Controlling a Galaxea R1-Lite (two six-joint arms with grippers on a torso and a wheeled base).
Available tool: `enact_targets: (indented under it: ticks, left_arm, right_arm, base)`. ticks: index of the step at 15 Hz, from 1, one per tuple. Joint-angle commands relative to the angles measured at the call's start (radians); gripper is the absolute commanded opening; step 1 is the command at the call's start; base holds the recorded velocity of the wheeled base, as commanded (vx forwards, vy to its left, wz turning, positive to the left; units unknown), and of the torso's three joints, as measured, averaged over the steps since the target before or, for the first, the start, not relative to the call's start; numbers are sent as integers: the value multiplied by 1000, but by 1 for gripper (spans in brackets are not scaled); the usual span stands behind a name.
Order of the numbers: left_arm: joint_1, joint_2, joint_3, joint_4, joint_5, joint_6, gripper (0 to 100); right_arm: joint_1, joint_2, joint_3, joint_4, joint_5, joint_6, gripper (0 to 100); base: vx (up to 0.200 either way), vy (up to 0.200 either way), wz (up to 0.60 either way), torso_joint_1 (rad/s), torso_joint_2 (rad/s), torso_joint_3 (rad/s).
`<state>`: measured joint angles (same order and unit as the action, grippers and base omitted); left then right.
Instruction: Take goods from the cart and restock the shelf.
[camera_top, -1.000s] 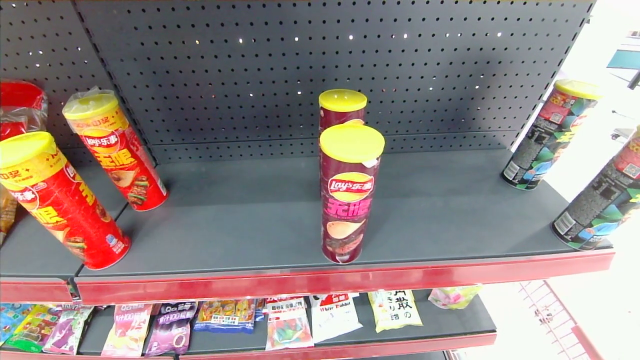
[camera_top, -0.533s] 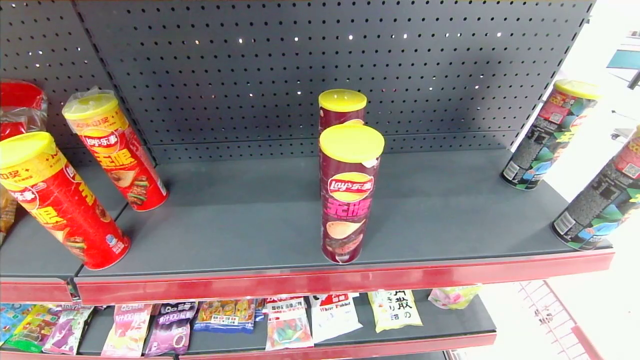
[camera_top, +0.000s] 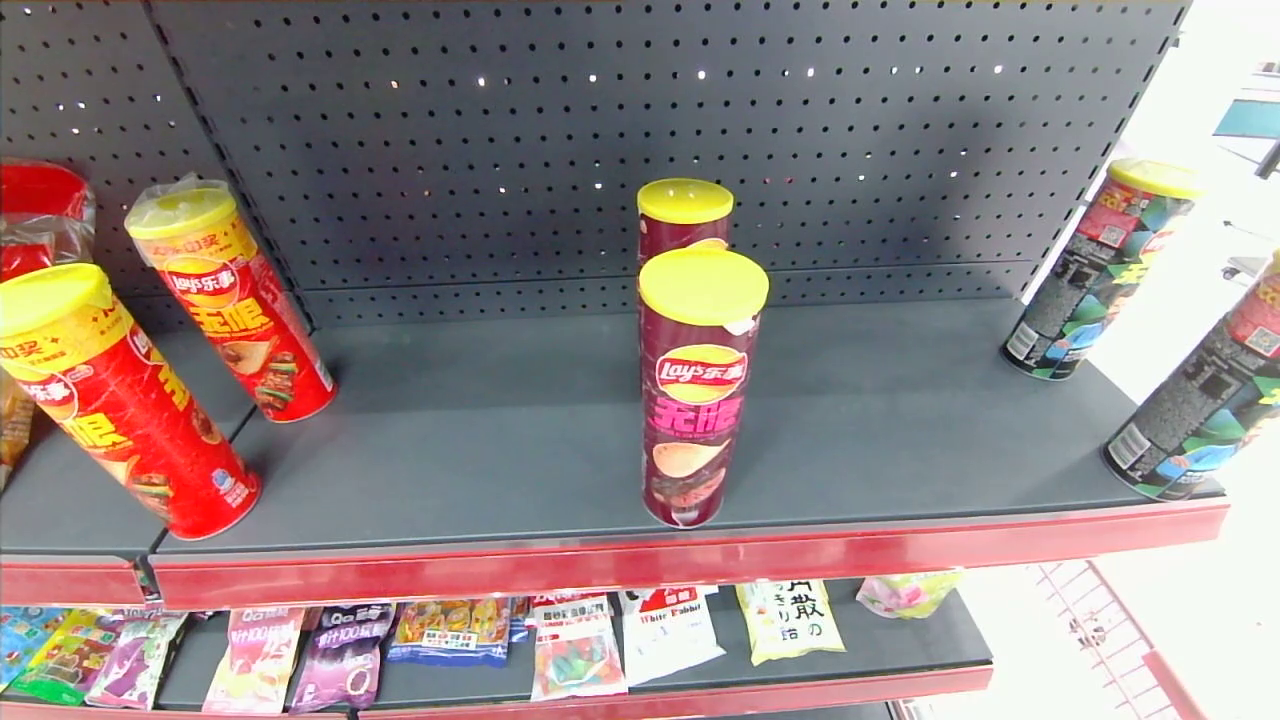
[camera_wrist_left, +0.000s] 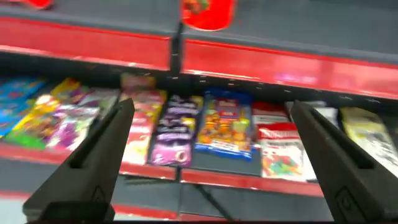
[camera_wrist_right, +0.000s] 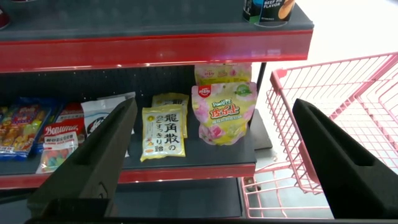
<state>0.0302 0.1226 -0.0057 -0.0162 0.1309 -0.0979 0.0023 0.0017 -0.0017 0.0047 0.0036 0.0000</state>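
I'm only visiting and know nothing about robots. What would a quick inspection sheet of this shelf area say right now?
Surface: grey upper shelf with a red front edge.
Job's things: two maroon tubes standing mid-shelf, one behind the other; two red tubes at the left; two dark tubes at the right end; pink cart beside the shelving.
Clutter: snack bags lying on the lower shelf.
Grippers: left pincer and right pincer both open, holding nothing, facing the lower shelf.
Cables: nothing seen.
Surroundings: perforated back panel behind the tubes.
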Motion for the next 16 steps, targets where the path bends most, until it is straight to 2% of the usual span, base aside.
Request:
enact_targets:
  ticks: [1, 2, 4, 6, 8, 9, 10, 11, 16]
  left_arm:
    - [-33, -113, 6, 18, -137, 99, 100]
    - [-27, -123, 4, 22, -206, 118, 100]
    - [-29, -121, 4, 24, -192, 110, 100]
    - [-27, -121, 6, 19, -60, 92, 100]
    - [-27, -121, 6, 19, -85, 95, 100]
    - [-27, -123, 6, 19, -154, 106, 100]
    - [-27, -123, 4, 21, -172, 106, 100]
    - [-27, -121, 6, 21, -166, 95, 100]
    - [-27, -123, 6, 21, -165, 96, 100]
  right_arm:
    - [1, 0, 0, 0, 3, 0, 100]
    - [1, 0, 0, 0, 3, 0, 100]
    - [1, 0, 0, 0, 3, 0, 100]
    - [1, 0, 0, 0, 3, 0, 100]
    - [1, 0, 0, 0, 3, 0, 100]
    - [1, 0, 0, 0, 3, -2, 100]
    - [1, 0, 0, 0, 3, -3, 100]
    - [1, 0, 0, 0, 3, -5, 100]
    - [1, 0, 0, 0, 3, -2, 100]
  base:
    - [0, 0, 0, 0, 0, 0]
    - [0, 0, 0, 0, 0, 0]
    - [0, 0, 0, 0, 0, 0]
    - [0, 0, 0, 0, 0, 0]
    - [0, 0, 0, 0, 0, 0]
    - [0, 0, 0, 0, 0, 0]
    - [0, 0, 0, 0, 0, 0]
    - [0, 0, 0, 0, 0, 0]
    - [0, 0, 0, 0, 0, 0]
